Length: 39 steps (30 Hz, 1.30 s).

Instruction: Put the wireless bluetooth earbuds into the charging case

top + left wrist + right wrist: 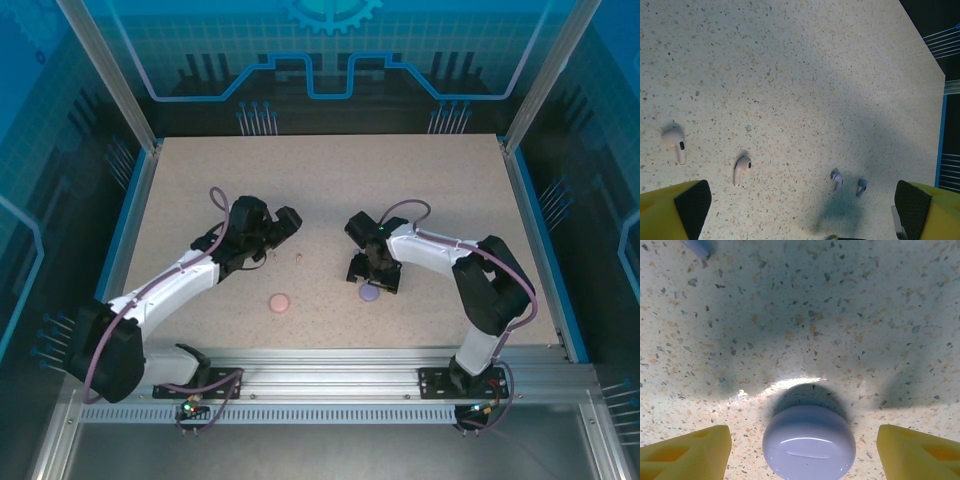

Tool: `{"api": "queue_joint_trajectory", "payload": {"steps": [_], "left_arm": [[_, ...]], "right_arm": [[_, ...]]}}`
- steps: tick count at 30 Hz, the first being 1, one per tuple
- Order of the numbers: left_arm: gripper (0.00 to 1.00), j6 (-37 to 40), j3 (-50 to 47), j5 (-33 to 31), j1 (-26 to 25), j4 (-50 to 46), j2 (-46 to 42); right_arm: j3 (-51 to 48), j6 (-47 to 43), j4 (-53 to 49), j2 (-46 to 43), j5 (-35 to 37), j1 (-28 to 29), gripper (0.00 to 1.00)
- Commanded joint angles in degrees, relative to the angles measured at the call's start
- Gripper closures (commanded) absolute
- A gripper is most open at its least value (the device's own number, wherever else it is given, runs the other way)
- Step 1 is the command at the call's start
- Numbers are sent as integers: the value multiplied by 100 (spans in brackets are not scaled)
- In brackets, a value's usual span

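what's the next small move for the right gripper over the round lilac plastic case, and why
Probably move the open right gripper a little further down over the round lilac glossy case. Its yellow fingers stand open on either side, apart from it, with the case roughly centred between them, so squeezing in afterwards should secure it.

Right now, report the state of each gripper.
Left gripper: open, holding nothing.
Right gripper: open, fingers either side of the lilac case, not touching it.
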Motion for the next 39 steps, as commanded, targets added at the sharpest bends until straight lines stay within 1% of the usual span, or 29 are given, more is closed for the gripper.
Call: {"api": "queue_joint_trajectory", "payload": {"steps": [1, 8, 14, 24, 27, 29, 34, 39], "left_arm": [[1, -13, 183, 129, -43, -9, 55], [1, -15, 137, 129, -48, 37, 45], [1, -9, 87, 118, -48, 114, 45], [1, -16, 8, 117, -53, 246, 63], [1, -17, -2, 119, -48, 272, 69], [1, -18, -11, 117, -47, 286, 71], [1, -26, -8, 122, -51, 331, 102], [1, 86, -14, 225, -51, 456, 124]], "right_arm": [[-97, 166, -20, 131, -43, 154, 22], [-99, 254, -44, 279, 8, 207, 22], [-123, 327, -90, 275, 32, 220, 24], [-130, 419, -99, 334, 26, 259, 32], [-121, 430, -92, 333, 27, 292, 36], [-94, 455, -106, 354, 27, 314, 37], [-47, 484, -126, 389, 36, 366, 42], [-30, 483, -126, 369, 82, 374, 45]]}}
